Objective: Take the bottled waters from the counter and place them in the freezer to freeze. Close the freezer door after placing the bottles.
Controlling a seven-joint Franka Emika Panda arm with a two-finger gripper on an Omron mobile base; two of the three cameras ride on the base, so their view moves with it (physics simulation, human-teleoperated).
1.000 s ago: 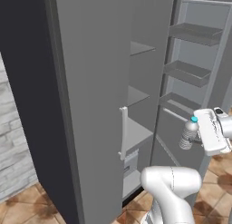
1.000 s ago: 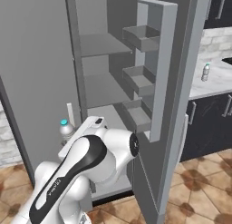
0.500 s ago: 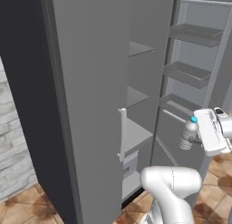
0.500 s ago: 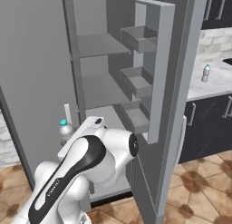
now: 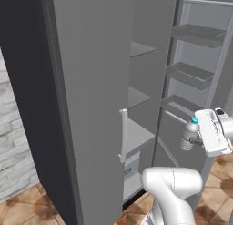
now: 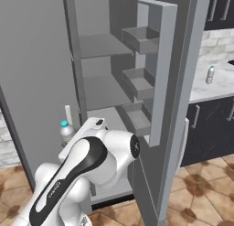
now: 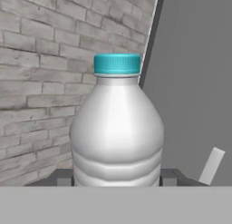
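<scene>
My gripper (image 7: 117, 177) is shut on a bottled water (image 7: 117, 128), a clear ribbed bottle with a teal cap, held upright. The same bottle (image 5: 188, 137) hangs by the white hand (image 5: 211, 134) in front of the freezer (image 5: 139, 101), outside its shelves. In the right base view the held bottle (image 6: 66, 131) sits left of the opening, before the closed wider door. The freezer door (image 6: 180, 92) stands wide open with bins on its inner face. A second bottled water (image 6: 210, 75) stands on the marble counter (image 6: 219, 87) at the right.
The wider grey fridge door (image 5: 86, 105) with its slim handle (image 5: 122, 135) is shut left of the freezer. Several grey shelves (image 6: 103, 45) sit inside the compartment. A brick wall (image 7: 50, 82) lies beyond the bottle. Dark cabinet fronts (image 6: 208, 129) run under the counter.
Hardly anything differs: the bottle stays in the shut gripper at the same height before the freezer, and the right base view drifts only slightly.
</scene>
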